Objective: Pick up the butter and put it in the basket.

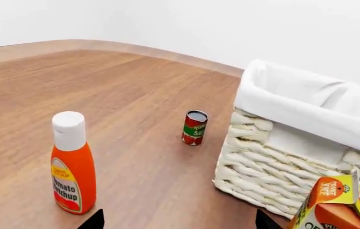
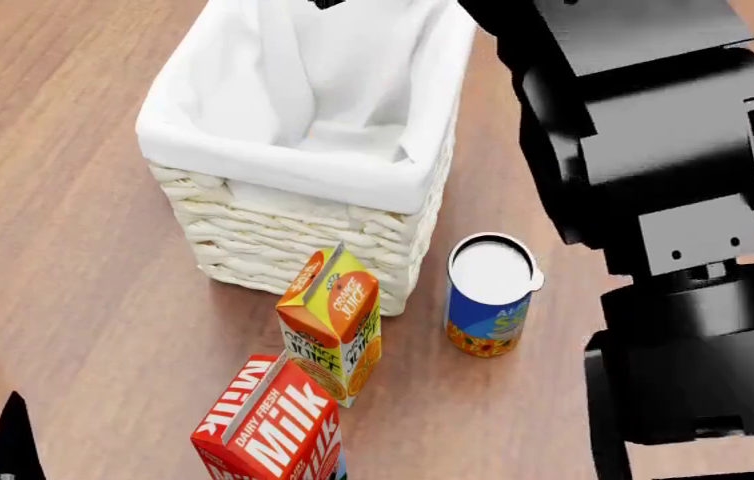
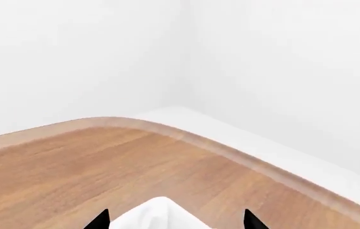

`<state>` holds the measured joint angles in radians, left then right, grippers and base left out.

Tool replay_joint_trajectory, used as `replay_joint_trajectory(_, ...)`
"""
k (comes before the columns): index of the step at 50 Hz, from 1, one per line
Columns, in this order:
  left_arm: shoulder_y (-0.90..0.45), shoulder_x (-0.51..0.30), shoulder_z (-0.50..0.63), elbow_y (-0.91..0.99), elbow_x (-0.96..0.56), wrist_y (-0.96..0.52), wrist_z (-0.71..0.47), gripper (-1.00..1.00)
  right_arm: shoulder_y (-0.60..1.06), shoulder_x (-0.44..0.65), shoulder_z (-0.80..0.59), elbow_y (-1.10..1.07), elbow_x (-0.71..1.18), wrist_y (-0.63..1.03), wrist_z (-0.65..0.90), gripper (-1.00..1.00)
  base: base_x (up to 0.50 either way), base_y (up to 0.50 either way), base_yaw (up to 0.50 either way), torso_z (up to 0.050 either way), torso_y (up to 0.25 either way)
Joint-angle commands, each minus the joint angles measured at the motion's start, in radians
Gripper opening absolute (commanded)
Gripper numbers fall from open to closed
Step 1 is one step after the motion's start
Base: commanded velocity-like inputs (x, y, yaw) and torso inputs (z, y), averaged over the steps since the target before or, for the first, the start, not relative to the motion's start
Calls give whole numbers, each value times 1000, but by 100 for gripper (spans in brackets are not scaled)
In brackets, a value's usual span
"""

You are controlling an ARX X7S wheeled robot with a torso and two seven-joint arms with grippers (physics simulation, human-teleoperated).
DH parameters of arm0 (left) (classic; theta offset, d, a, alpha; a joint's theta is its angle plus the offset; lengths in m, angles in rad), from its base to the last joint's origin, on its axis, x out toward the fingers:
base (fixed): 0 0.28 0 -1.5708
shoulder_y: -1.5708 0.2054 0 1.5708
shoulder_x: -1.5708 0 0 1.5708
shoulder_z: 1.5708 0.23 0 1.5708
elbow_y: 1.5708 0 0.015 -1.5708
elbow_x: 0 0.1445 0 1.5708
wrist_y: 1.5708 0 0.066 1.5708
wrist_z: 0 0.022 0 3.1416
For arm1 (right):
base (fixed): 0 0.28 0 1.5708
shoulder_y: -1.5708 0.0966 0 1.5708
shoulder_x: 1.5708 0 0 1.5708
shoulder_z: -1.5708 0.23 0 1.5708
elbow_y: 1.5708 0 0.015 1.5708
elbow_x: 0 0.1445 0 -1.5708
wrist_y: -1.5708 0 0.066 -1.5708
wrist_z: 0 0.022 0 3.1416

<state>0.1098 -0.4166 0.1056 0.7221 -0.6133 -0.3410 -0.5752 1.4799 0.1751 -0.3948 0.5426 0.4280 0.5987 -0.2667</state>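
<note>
- The butter is not showing in any view, so I cannot say where it is lying; the risk is that the arms are searching in the wrong place.
- The right gripper (image 3: 174,220) is hovering above the far end of the basket (image 2: 300,235). Only its two dark fingertips are visible, standing apart with the white cloth liner (image 3: 157,214) between them, and nothing is showing between them. It could be open and empty, but the butter may be hidden below the edge of the picture, so I cannot tell for sure.
- The left gripper (image 1: 176,222) is sitting low at the near left of the table (image 1: 116,95), fingertips apart, nothing seen between them.
- The juice carton (image 2: 330,320) and the milk carton (image 2: 270,425) are standing close together just near the basket. A sweeping arm could be knocking them over.
- The blue can (image 2: 489,295) is standing just beside the big right arm (image 2: 657,180); a small move down may be pushing it.
- The ketchup bottle (image 1: 71,164) is tall and narrow, near the left fingertips, so it may be tipping easily.
- The milk carton is also red, so it could be mistaken for the butter.
</note>
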Motion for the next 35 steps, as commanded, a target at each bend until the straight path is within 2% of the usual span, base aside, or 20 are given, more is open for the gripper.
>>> replay_joint_trajectory(1, -6, -6, -3, -13, -2, 10, 8, 100, -179, 117, 32, -415, 8, 82, 150, 100, 0, 0, 0, 0, 0)
replay_joint_trajectory(11, -20, -16, -32, -21, -35, 9, 6, 100, -378, 211, 157, -746, 70, 169, 298, 100, 0, 0, 0, 0, 0)
replay_joint_trajectory(22, -19, -30, -57, -9, -60, 18, 8, 100, -520, 321, 272, -1101, 163, 350, 418, 100, 0, 0, 0, 0, 0)
replay_joint_trajectory(35, -9, -46, -81, 26, -76, 39, 13, 100, -896, 377, 416, -1283, 160, 248, 461, 100, 0, 0, 0, 0, 0)
